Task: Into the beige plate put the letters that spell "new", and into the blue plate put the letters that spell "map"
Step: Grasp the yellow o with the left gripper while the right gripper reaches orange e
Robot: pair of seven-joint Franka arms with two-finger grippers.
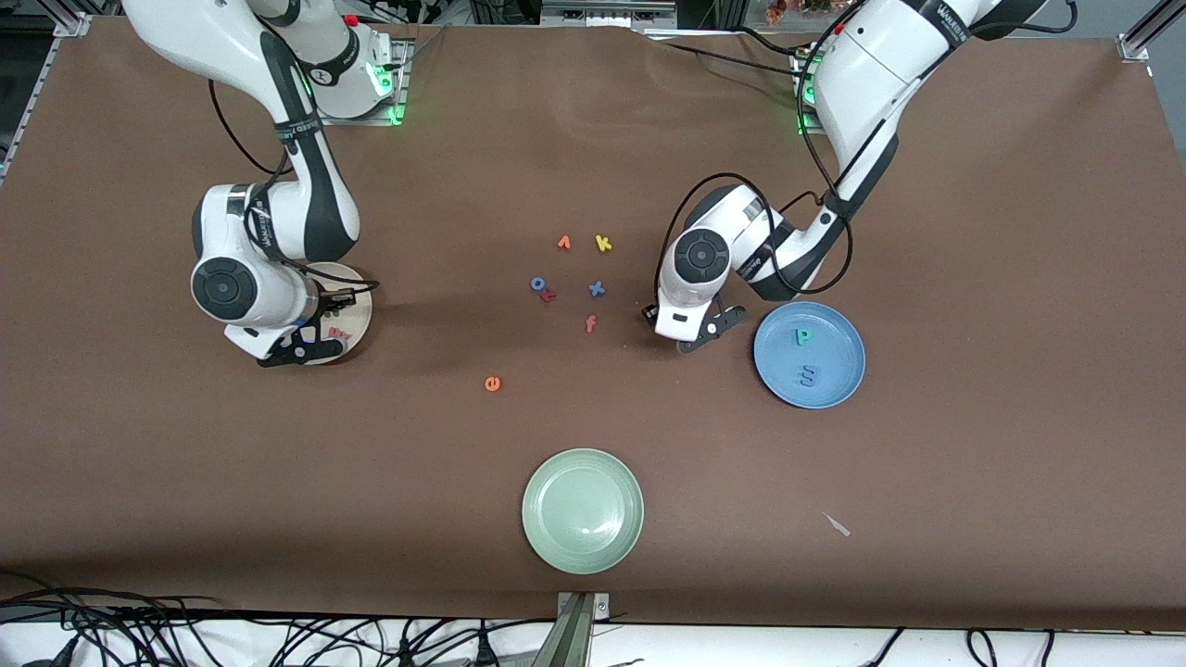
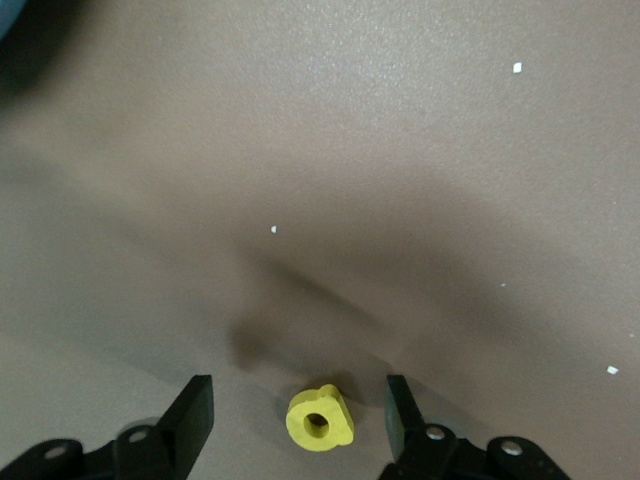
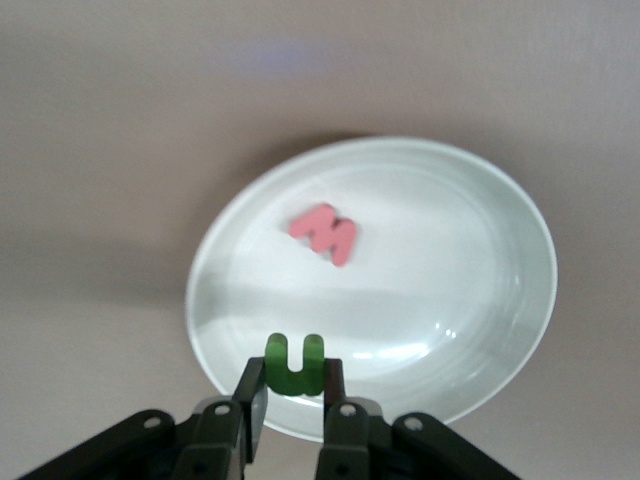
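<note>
Tools differ: right tool (image 3: 293,392) pinches the green n (image 3: 294,365) over the beige plate (image 3: 500,330) holding the salmon w (image 3: 325,234); left tool (image 2: 300,415), wide, straddles the yellow a (image 2: 320,418) on the counter (image 1: 973,232) beside the blue plate (image 1: 839,366).

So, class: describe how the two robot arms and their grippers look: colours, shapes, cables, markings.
Both arms have glossy white rounded shells with black joint bands and round dark end caps. Loose black cables loop along each. Green lights glow at the bases. The left gripper and right gripper are black, with two flat jaws each.
</note>
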